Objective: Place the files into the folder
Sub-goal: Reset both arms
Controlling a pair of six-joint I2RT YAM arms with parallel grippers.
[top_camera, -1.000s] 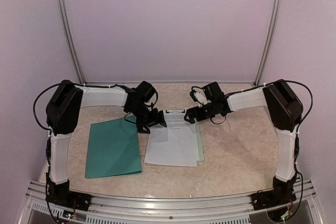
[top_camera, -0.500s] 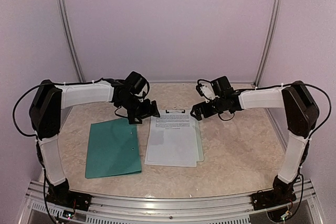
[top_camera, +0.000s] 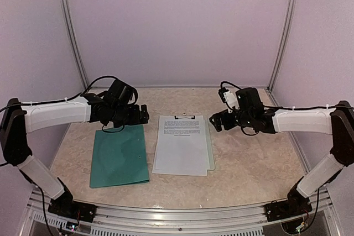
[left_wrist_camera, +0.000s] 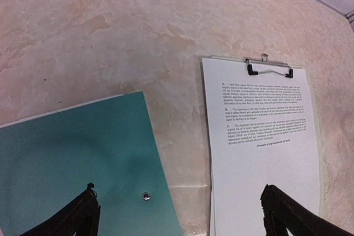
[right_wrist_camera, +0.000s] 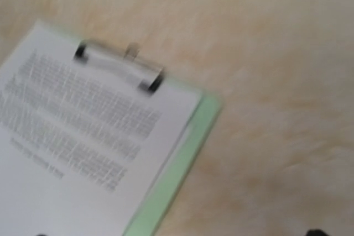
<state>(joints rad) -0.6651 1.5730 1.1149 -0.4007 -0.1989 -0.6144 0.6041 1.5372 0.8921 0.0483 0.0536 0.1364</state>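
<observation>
left fingers (left_wrist_camera: 77,219) and right fingers (top_camera: 217,122) released, empty; files (top_camera: 181,145) clipped down.
files sit on the clipboard (right_wrist_camera: 168,178) at 3 o'clock of the shut folder (top_camera: 119,156); i fear pulling against the clip (left_wrist_camera: 269,69) creases sheets or drags the board.

The right wrist view is smeared with blur: the print on the files (right_wrist_camera: 83,131) is unreadable, and the bottom edge cuts off the sheets and the clipboard (right_wrist_camera: 171,175) beneath. In the left wrist view the folder (left_wrist_camera: 66,158) runs off the left and bottom edges, and the left gripper (left_wrist_camera: 177,192) shows only two dark fingertips (left_wrist_camera: 83,216). The number of sheets cannot be told.
</observation>
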